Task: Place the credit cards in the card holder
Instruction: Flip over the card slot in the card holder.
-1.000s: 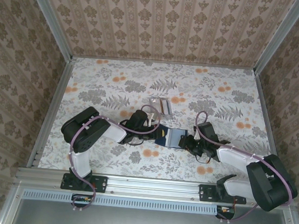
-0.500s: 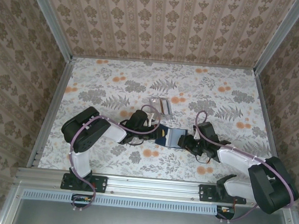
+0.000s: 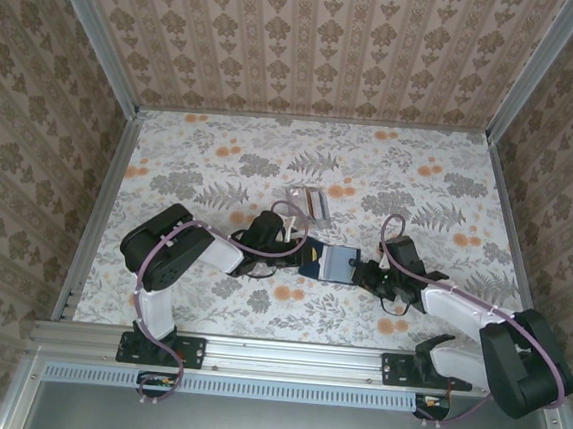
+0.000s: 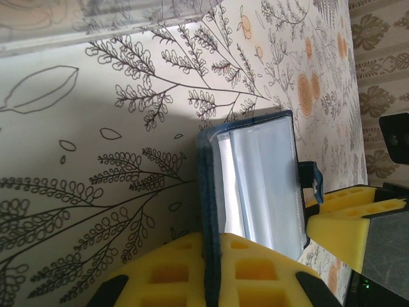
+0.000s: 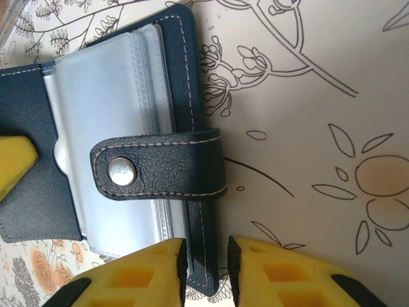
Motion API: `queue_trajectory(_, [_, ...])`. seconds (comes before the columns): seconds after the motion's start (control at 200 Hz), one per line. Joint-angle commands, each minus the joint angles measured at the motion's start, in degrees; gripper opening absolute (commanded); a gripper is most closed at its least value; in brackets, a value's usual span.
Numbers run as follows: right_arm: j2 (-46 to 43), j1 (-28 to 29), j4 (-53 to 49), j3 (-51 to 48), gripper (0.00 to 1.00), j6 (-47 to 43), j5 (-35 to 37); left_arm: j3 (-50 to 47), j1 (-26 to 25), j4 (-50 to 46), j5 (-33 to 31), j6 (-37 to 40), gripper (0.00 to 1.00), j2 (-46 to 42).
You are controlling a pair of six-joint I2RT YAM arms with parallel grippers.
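Floral print covers the table (image 3: 211,163), damask wallpaper (image 3: 311,46) on three sides. Left gripper (image 3: 302,259) clamps an edge of the open card holder (image 3: 337,263), right gripper is part open

Right tool (image 3: 365,274) has drawn rightward; card holder (image 3: 334,263) spread about as wide as before.

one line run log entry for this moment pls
card holder: open | left pincer: shut on its cover | right pincer: part open at opposite edge | clear sleeves: look empty
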Motion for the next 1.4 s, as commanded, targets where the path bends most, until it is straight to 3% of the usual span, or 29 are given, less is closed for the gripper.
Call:
queue_trajectory(0.0, [2.44,-0.1,1.37,-0.68,0.3,-0.09,-1.23,-1.88,-0.03,-6.15,-2.86,-0.46,0.0,3.46])
queue_trajectory(0.855, [9.99,-0.01,2.85,1.24,0.35,0.05,-3.36,-1.97,0.07,-5.64,-2.86,-0.55,0.0,4.05])
queue_trajectory(1.07, [12.41,0.25,3.89,1.94,0.2,0.33,-4.43,-2.84,0.32,-3.91,-3.73,-0.69,0.0,5.34])
queue_trajectory(1.395, [13.66,1.11,4.43,3.34,0.26,0.24,-5.62,-2.95,0.68,-3.37,-3.12,-0.73,0.0,5.83])
